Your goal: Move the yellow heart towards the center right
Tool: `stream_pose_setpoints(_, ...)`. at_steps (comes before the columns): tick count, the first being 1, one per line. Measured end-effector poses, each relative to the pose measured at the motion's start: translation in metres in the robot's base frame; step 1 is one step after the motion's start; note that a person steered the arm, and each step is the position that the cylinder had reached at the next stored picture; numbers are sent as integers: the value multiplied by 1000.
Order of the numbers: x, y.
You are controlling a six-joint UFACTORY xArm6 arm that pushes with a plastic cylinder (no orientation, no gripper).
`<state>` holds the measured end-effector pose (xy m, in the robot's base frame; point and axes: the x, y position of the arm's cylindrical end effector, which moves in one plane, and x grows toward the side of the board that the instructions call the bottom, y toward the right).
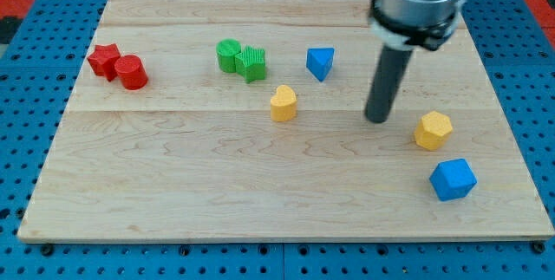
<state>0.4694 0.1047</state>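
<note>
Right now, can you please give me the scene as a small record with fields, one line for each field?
board: wooden board
my tip, right of the yellow heart, apart from it
target: yellow heart, near centre
top left: red star touching red cylinder
top middle: green cylinder touching green star; blue block
right: yellow hexagon; blue cube
</note>
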Motion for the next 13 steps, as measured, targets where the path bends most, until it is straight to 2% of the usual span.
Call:
stream_pose_setpoints(2,-23,-148)
stream_pose_setpoints(4,-41,-207)
stream_pose_setpoints(5,-71,-221)
stream_pose_setpoints(6,-70,-186)
stream_pose_setpoints(7,-43,-128)
stream_pose_setpoints(8,-44,-74)
stream_pose_setpoints(9,-58,-61)
stream_pose_setpoints(11,-59,22)
stream_pose_setpoints(13,-74,45)
